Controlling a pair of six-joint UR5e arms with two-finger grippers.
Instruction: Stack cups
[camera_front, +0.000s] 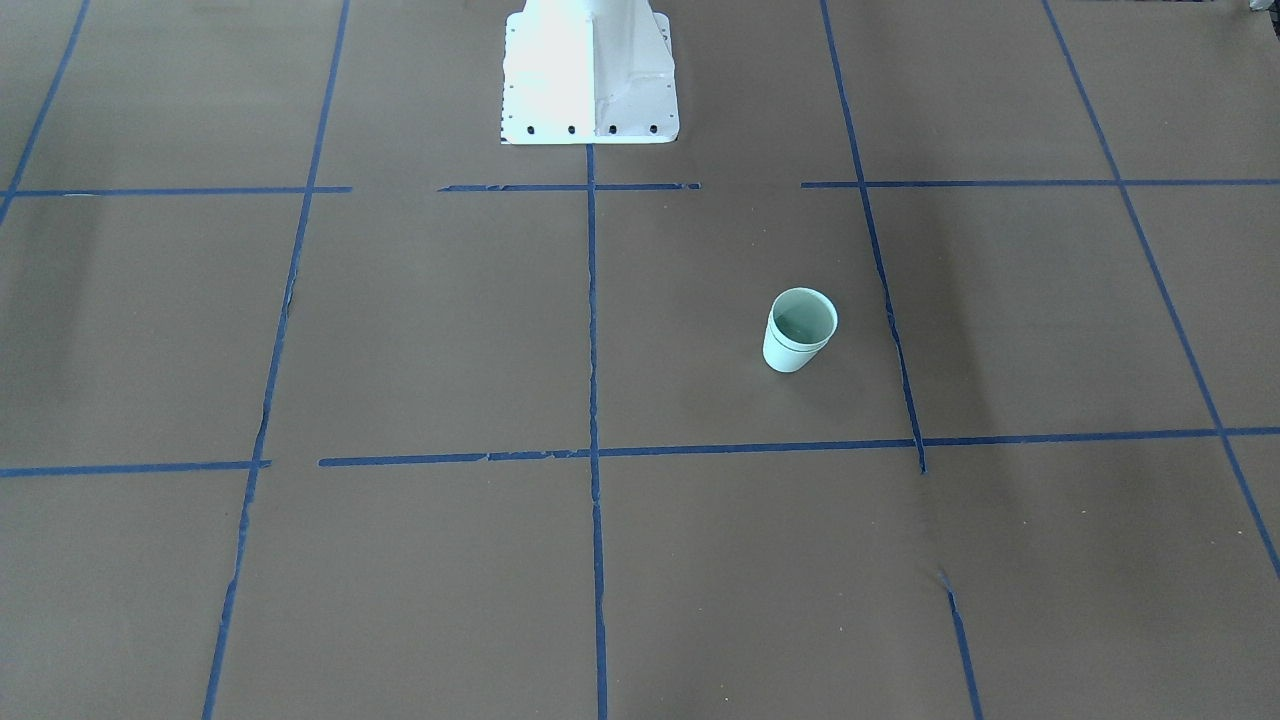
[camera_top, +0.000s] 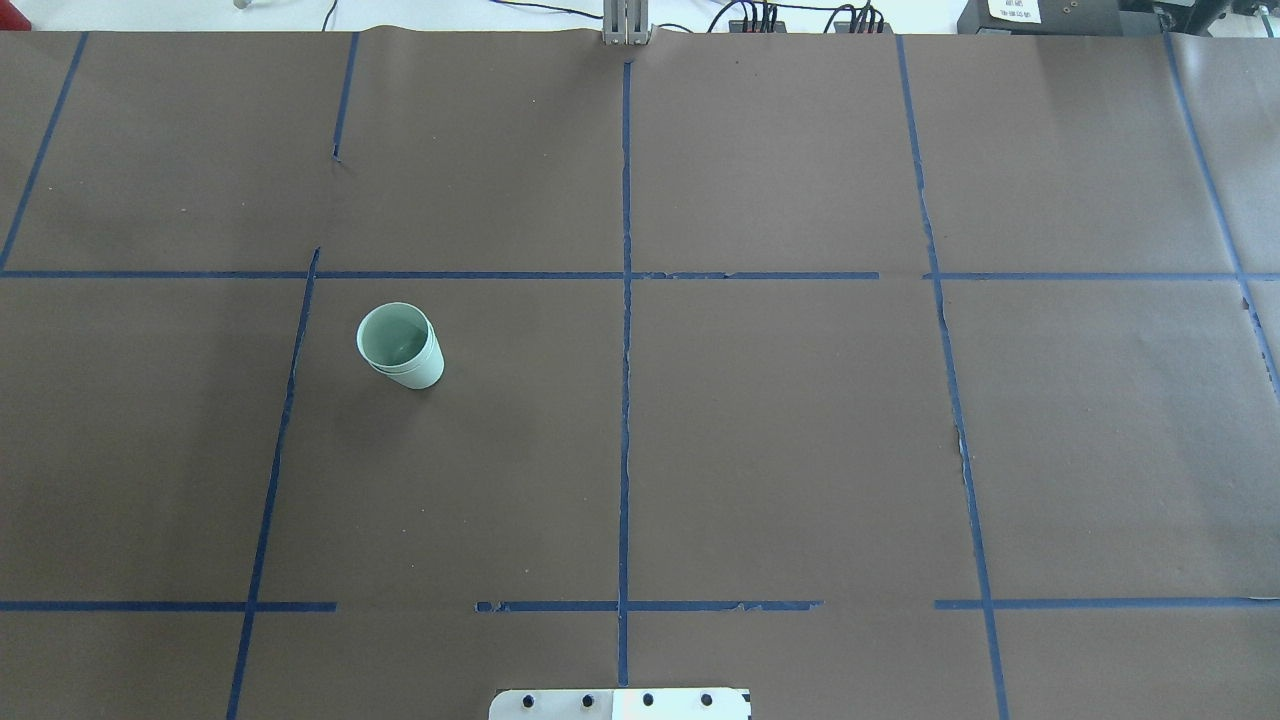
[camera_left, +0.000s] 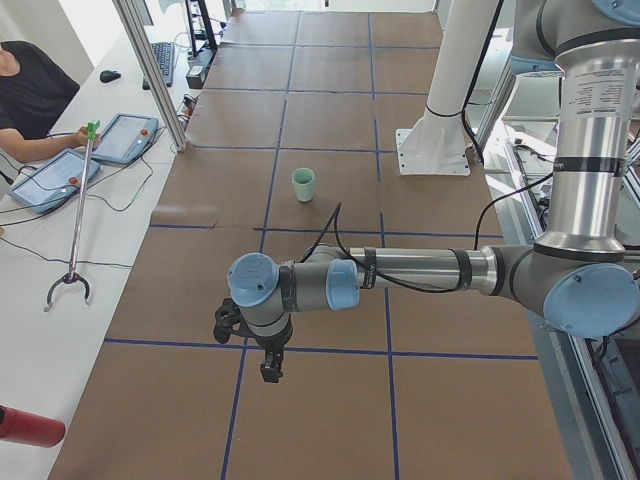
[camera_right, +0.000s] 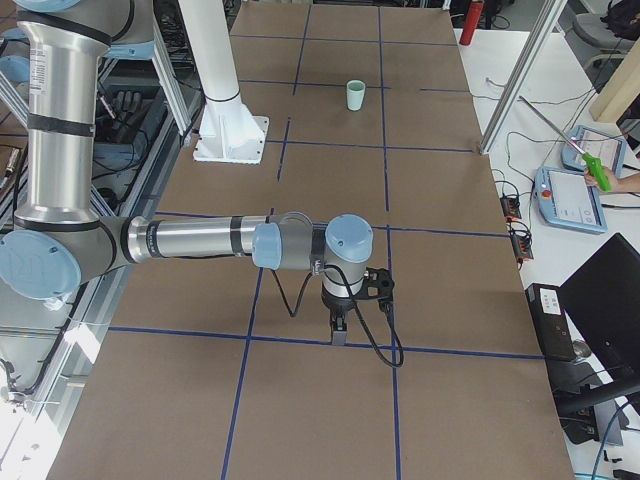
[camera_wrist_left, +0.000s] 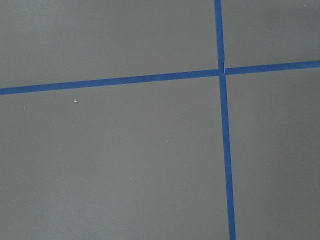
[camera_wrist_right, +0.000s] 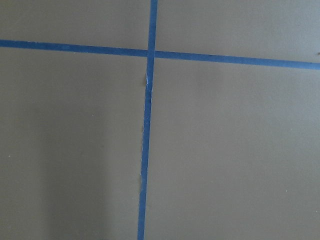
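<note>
The two pale mint-green cups (camera_front: 800, 331) stand upright as one stack, one nested in the other with two rims showing, on the brown paper on the robot's left half of the table (camera_top: 400, 346). The stack also shows in the exterior left view (camera_left: 303, 184) and the exterior right view (camera_right: 355, 95). My left gripper (camera_left: 270, 372) points down over the table's left end, far from the cups. My right gripper (camera_right: 338, 331) points down over the right end. Each shows only in a side view, so I cannot tell whether it is open or shut. Both wrist views show only paper and tape.
Blue tape lines (camera_top: 625, 350) split the brown paper into squares. The white robot pedestal (camera_front: 590, 75) stands at the table's robot side. An operator (camera_left: 30, 95) with tablets (camera_left: 125, 138) and a grabber stick (camera_left: 78, 215) sits beside the table. A red bottle (camera_left: 28, 427) lies nearby.
</note>
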